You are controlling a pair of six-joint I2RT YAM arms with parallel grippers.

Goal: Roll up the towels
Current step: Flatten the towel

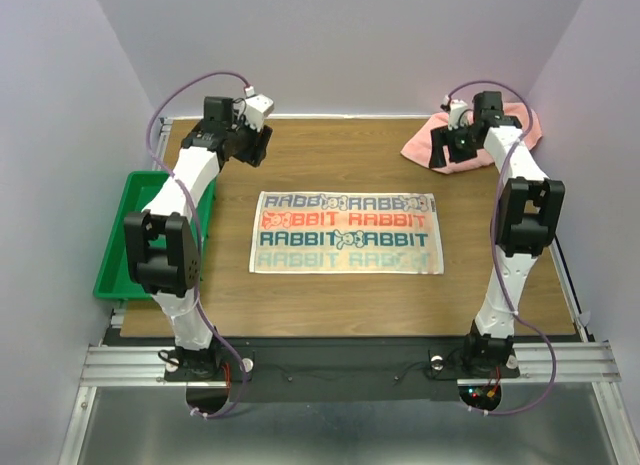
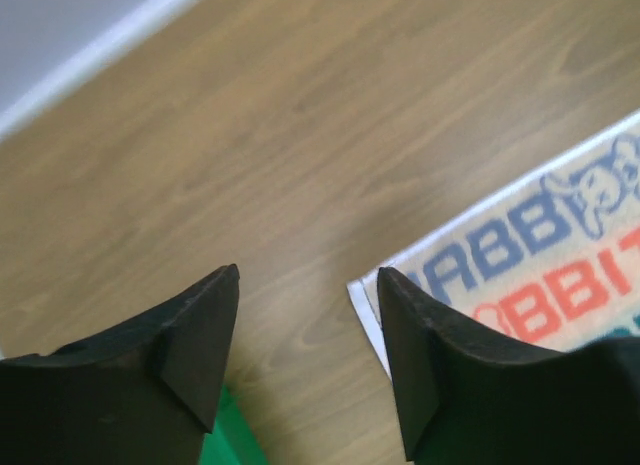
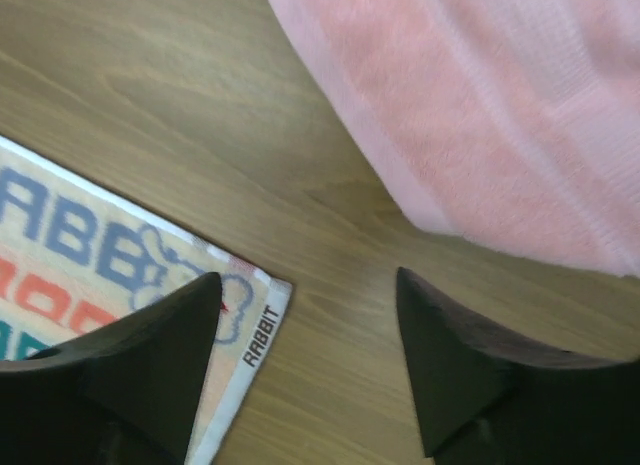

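The white printed towel (image 1: 347, 232) lies flat in the middle of the table, with rows of RABBIT lettering on it. The salmon-pink towel (image 1: 522, 127) sits bunched at the back right corner, partly behind my right arm. My left gripper (image 1: 250, 145) hovers open above bare wood beyond the printed towel's far left corner (image 2: 540, 255), and nothing is between its fingers (image 2: 205, 325). My right gripper (image 1: 450, 153) hangs open over the wood between the printed towel's far right corner (image 3: 90, 245) and the pink towel (image 3: 480, 105), holding nothing.
A green bin (image 1: 118, 247) stands on the table's left end, reaching over its edge, and a sliver of it (image 2: 225, 440) shows under the left fingers. Grey walls close in the back and both sides. A metal rail runs along the near edge by the arm bases.
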